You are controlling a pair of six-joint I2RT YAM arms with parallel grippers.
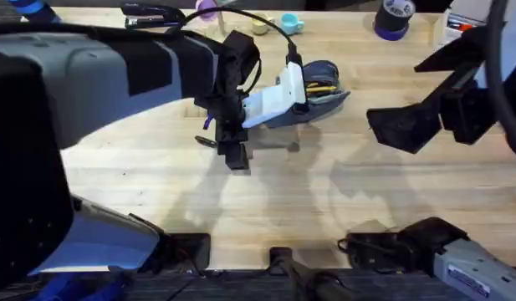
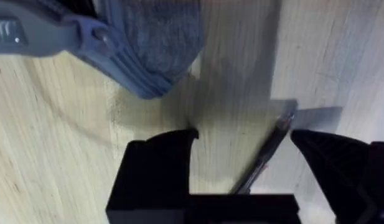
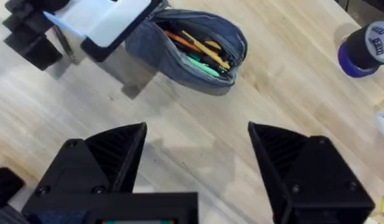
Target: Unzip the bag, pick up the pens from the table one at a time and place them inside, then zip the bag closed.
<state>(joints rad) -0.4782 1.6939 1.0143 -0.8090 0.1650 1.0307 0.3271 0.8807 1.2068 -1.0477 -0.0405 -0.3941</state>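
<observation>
- While the bag [image 3: 198, 50] lies unzipped on the table [image 1: 324, 192], the left gripper [image 2: 241, 158] straddles 1 dark pen [image 2: 266, 155], jaws wide.
- The pen's long axis runs diagonally between the fingers, bag just beside.
- Right gripper [image 3: 198, 155] hovers wide, empty, farther off.

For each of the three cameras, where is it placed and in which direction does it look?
Overhead: above the bases, looking down and forward at the table; both arms show, the left gripper beside the bag.
Left wrist: on the left arm, looking down at a pen between its open fingers.
Right wrist: on the right arm, its open right gripper below, facing the unzipped bag.
Shared: all three show the bag.
</observation>
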